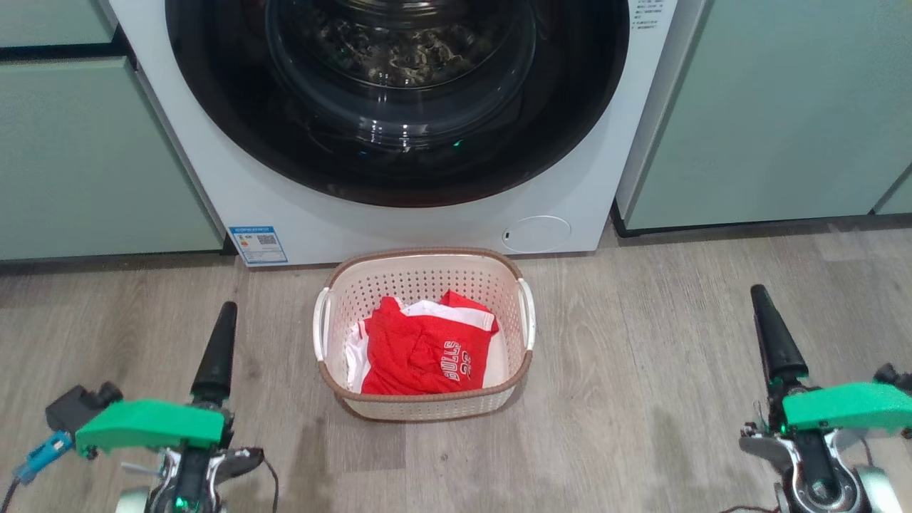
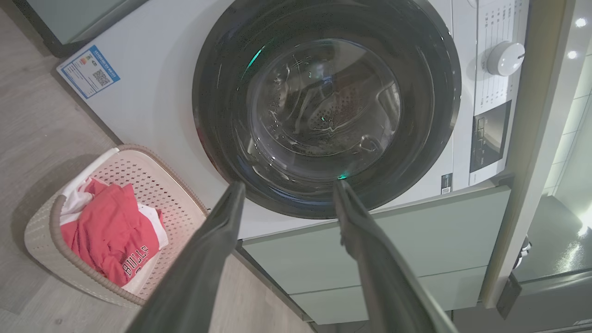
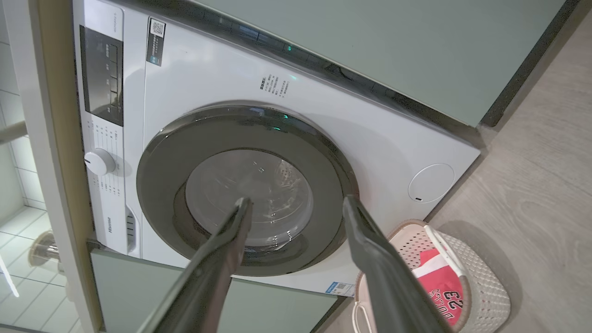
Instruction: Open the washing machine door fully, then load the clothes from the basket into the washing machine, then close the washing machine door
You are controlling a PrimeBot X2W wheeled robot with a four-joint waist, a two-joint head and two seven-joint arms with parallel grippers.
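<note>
Fingers (image 2: 222, 231) of both arms point forward, spread and empty; basket (image 1: 427, 410) sits between them

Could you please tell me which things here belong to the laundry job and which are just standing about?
For the job: washing machine, door, basket, red shirt.
Not needed: green cabinets, blue sticker, small round flap.

My left gripper (image 1: 226, 315) sits low at my left, right gripper (image 1: 759, 296) low at my right, well apart. Both point forward, level, jaws parted on each.
</note>
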